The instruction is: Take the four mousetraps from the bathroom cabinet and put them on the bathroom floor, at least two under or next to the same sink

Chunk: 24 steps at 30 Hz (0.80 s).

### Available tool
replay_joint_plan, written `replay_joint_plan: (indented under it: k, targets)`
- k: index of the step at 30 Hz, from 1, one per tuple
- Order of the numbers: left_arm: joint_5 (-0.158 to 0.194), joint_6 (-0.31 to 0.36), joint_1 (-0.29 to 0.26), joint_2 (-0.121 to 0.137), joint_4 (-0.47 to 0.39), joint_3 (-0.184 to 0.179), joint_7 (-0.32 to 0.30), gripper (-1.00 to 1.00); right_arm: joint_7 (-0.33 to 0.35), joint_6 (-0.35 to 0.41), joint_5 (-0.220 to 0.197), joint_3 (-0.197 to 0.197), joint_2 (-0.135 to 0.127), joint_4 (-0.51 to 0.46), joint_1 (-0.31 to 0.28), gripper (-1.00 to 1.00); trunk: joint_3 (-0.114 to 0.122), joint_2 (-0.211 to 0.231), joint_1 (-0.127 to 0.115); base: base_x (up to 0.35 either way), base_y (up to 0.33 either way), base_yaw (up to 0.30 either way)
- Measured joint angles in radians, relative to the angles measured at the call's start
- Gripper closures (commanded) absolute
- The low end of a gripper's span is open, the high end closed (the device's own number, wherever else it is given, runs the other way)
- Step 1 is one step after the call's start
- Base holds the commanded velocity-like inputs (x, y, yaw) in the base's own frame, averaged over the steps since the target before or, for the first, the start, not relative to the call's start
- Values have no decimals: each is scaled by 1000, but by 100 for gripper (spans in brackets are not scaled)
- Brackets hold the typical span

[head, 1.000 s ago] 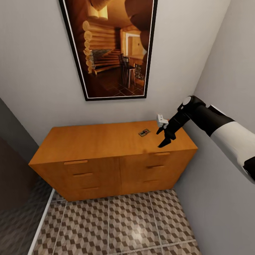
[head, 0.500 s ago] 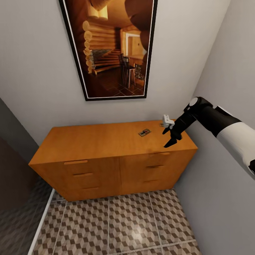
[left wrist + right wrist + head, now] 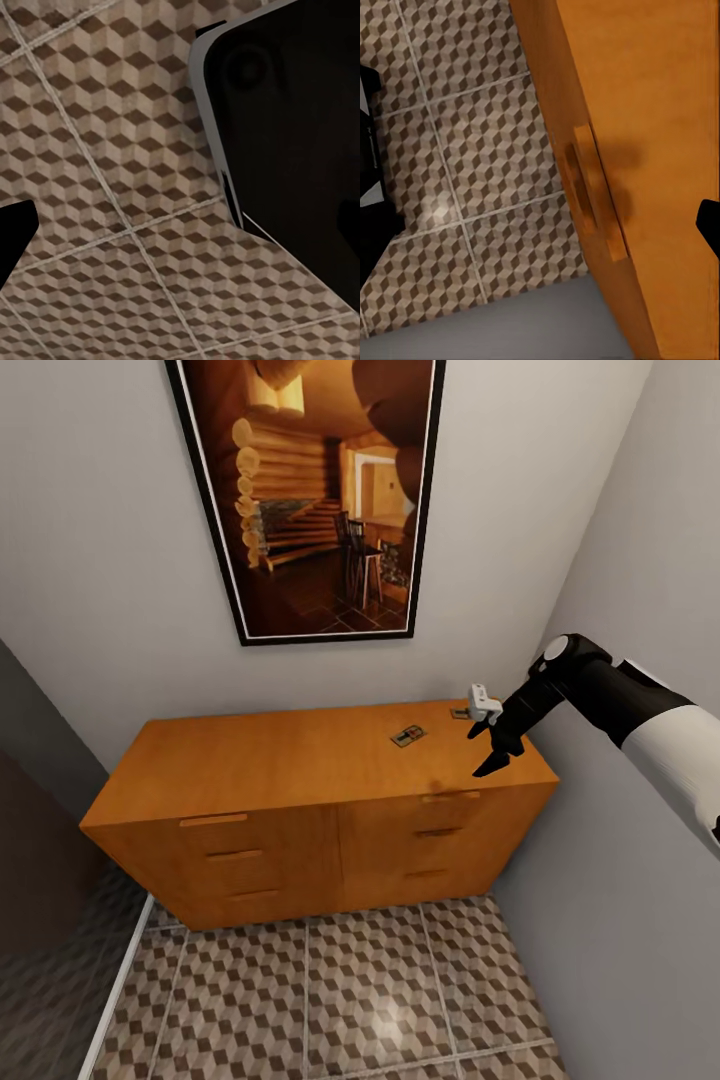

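Two mousetraps lie on the cabinet (image 3: 300, 760) top: one (image 3: 406, 736) near the middle right, another (image 3: 460, 713) at the back, just beside the right pincer (image 3: 491, 750). That pincer hangs over the cabinet's right end with its fingers spread, grasping nothing. Below lies the tiled floor (image 3: 330, 1000); the left pincer's state cannot be told.

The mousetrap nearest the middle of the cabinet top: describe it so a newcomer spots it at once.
Find the orange-brown cabinet under the framed picture. On its top, right of centre, lies the mousetrap, a small flat tan board with dark wire, left of the right gripper.
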Motion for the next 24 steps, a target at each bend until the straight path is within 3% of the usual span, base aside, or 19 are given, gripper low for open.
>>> replay_joint_plan:
  k: [24]
  targets:
    - [0,2,1,-9,0,0,0,-100,-24,-9,16,3,0,1,0,-100,0,0,0,288,-18,0]
